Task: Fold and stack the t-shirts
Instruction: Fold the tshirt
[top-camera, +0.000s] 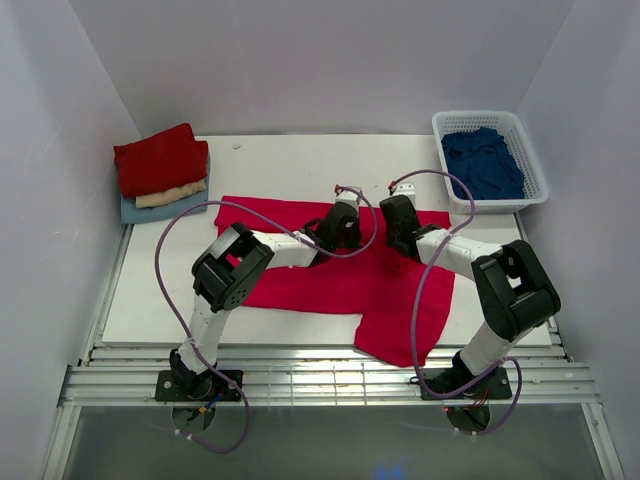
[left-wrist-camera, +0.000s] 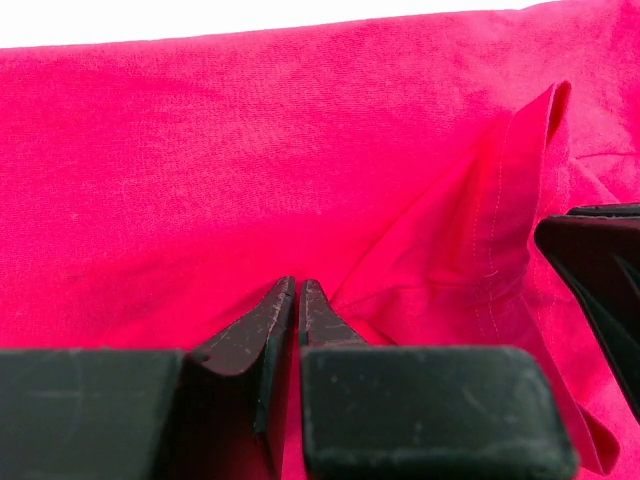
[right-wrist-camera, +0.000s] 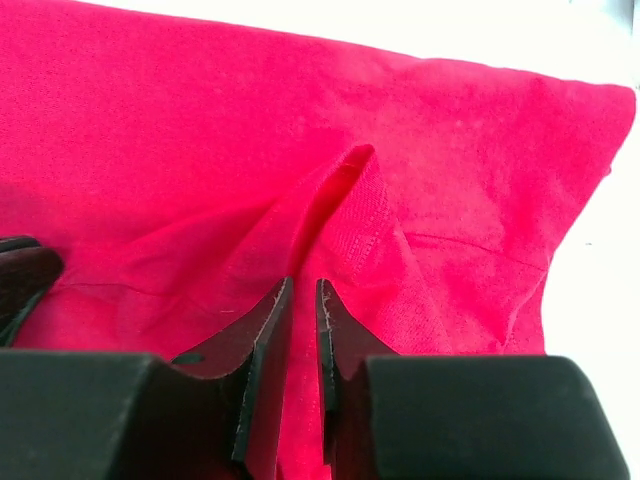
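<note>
I count five t-shirts, as far as I can separate them. One crimson t-shirt (top-camera: 300, 285) lies spread on the white table (top-camera: 280, 160) in front of both arms. Its near right part reaches past the near edge of the white board.

Three more are folded in one stack at the far left corner of the table. The dark red t-shirt (top-camera: 160, 158) is on top, the cream t-shirt (top-camera: 172, 194) is under it, and the pale blue t-shirt (top-camera: 133, 209) is at the bottom.

There is one container, a white lattice basket (top-camera: 487, 119), at the far right corner. Inside it lies the navy cloth (top-camera: 482, 165), crumpled and not folded. I count it as the fifth shirt, but I cannot tell if it is one shirt or several.

Both arms reach onto the crimson t-shirt near its far edge, and the two grippers are just beside each other. The left gripper (left-wrist-camera: 298, 285) has its fingers pressed together, with nothing between the tips. The right gripper (right-wrist-camera: 301, 285) has its fingers almost together. A raised, stitched ridge of the same shirt runs up from between them. In each wrist view the other gripper shows dark at the side edge.
</note>
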